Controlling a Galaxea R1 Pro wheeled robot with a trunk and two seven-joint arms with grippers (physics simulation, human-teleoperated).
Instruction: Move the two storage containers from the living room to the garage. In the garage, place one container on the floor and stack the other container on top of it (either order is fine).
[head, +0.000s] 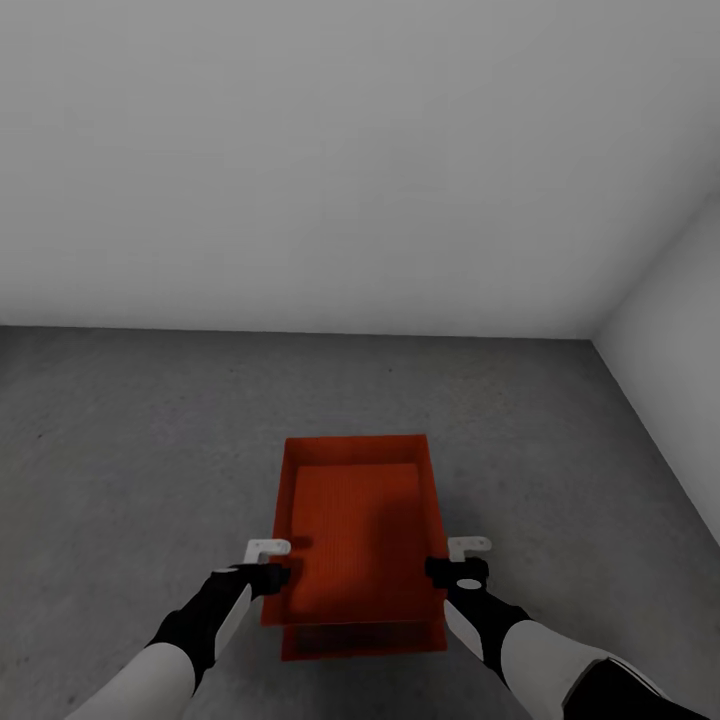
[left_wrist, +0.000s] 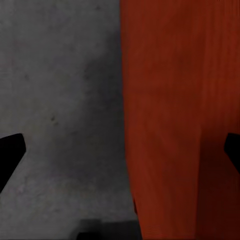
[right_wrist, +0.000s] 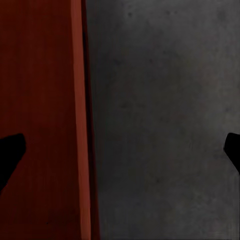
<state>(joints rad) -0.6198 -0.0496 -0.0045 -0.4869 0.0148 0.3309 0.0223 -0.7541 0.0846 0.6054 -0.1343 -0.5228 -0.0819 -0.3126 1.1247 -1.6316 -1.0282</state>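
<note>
Two orange-red storage containers sit stacked on the dark grey garage floor. The upper container lies over the lower container, which shows as a strip at the near edge. My left gripper is at the upper bin's left wall and my right gripper is at its right wall. In the left wrist view the left gripper is open, its dark fingers wide apart astride the orange wall. The right gripper is likewise open astride the other wall.
A plain white wall runs across the back. A second white wall closes the right side and meets it in a corner. Bare floor surrounds the stack on all sides.
</note>
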